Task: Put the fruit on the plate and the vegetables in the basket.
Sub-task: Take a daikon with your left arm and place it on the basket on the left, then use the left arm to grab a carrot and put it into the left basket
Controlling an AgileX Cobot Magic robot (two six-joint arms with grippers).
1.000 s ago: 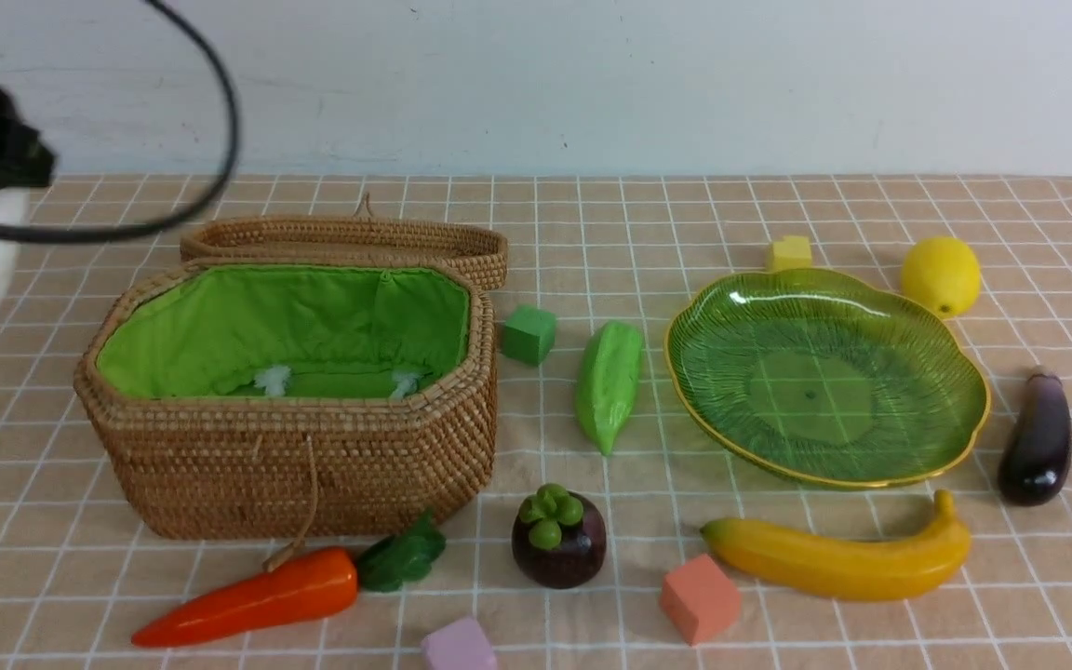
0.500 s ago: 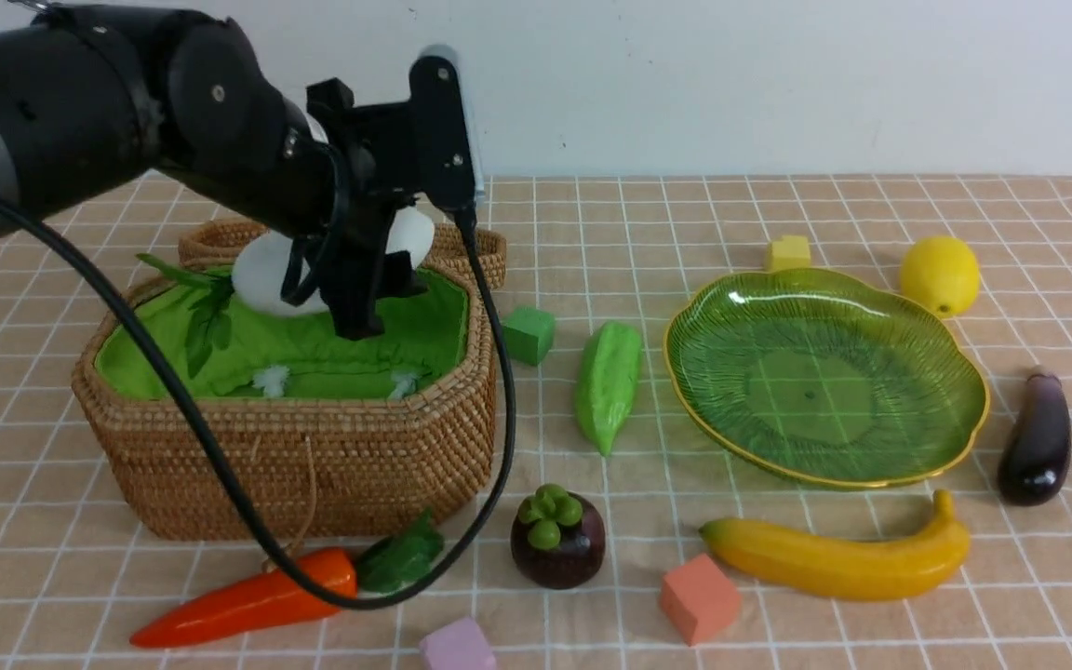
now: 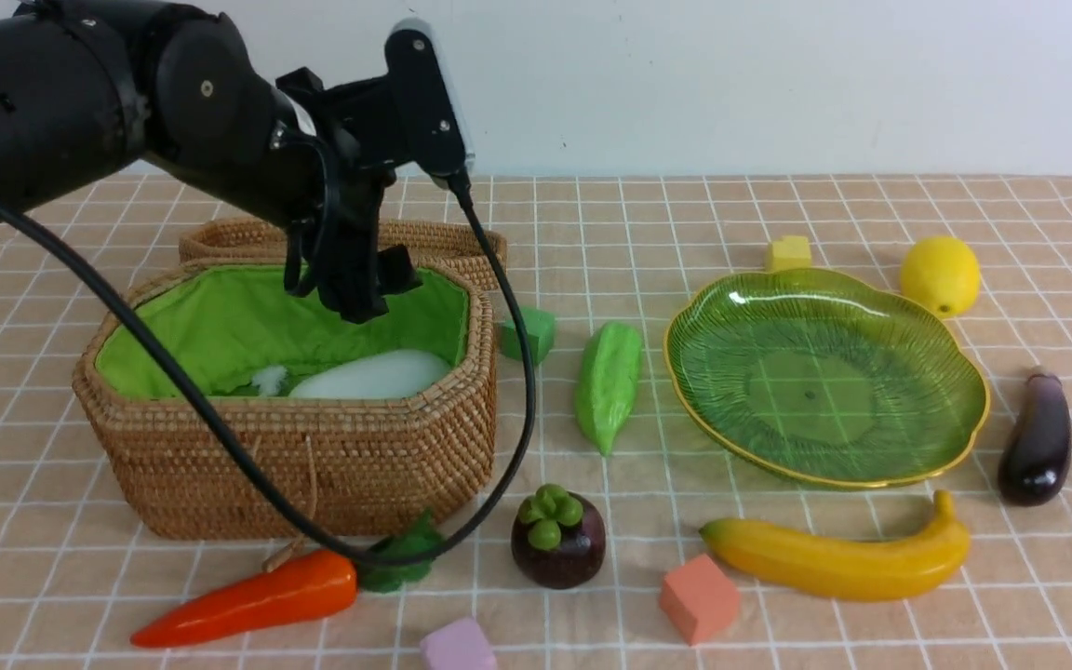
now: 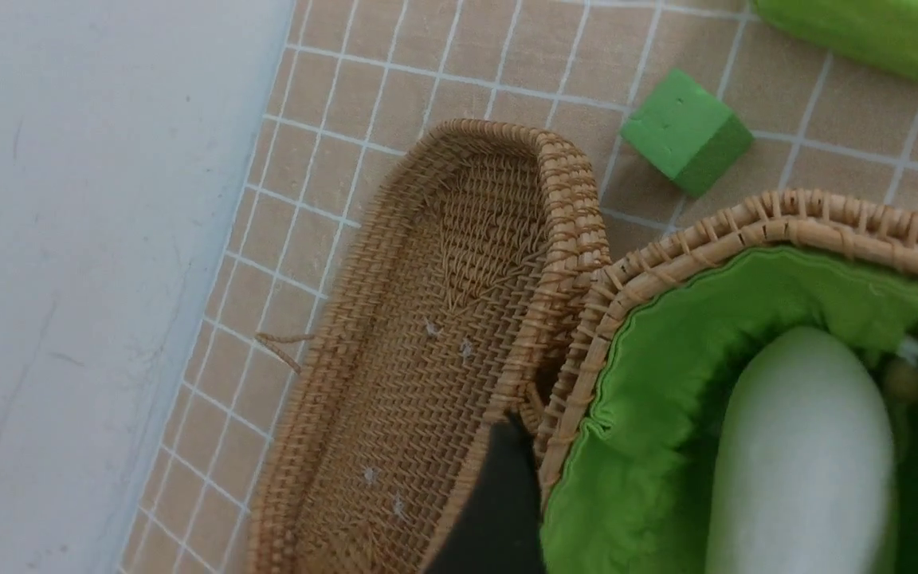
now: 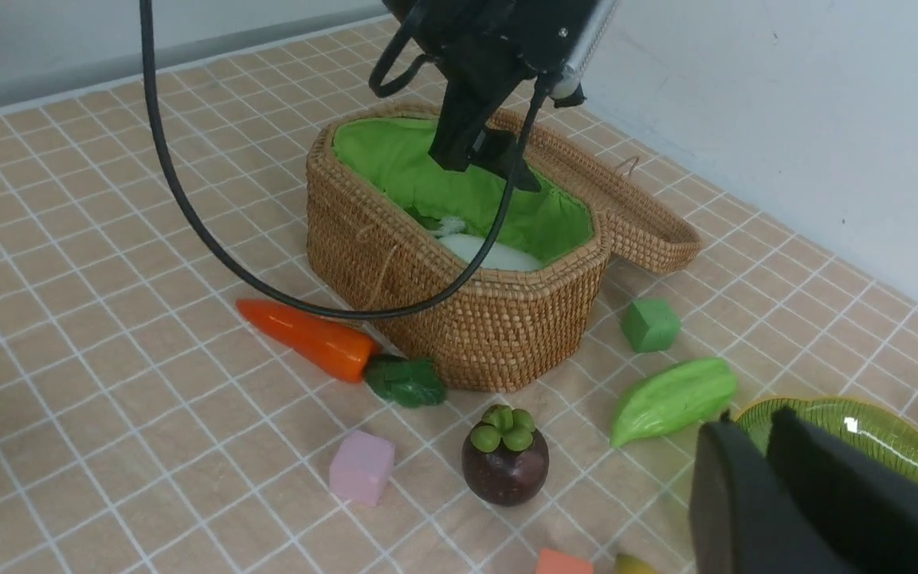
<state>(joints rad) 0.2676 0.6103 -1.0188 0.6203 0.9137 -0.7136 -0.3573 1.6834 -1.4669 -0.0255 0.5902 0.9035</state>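
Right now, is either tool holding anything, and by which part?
Nothing is held. The left tool hangs open above the basket, apart from the radish lying inside. The right tool grips nothing.

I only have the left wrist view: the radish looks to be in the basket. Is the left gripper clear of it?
Observer: Yes; in the front view the left gripper hangs open above the radish, apart from it.
Operator: Which vegetable lies nearest the basket?
Observer: The carrot, lying just in front of its near wall.
Operator: Anything on the plate?
Observer: No; the banana lies beside it, not on it.
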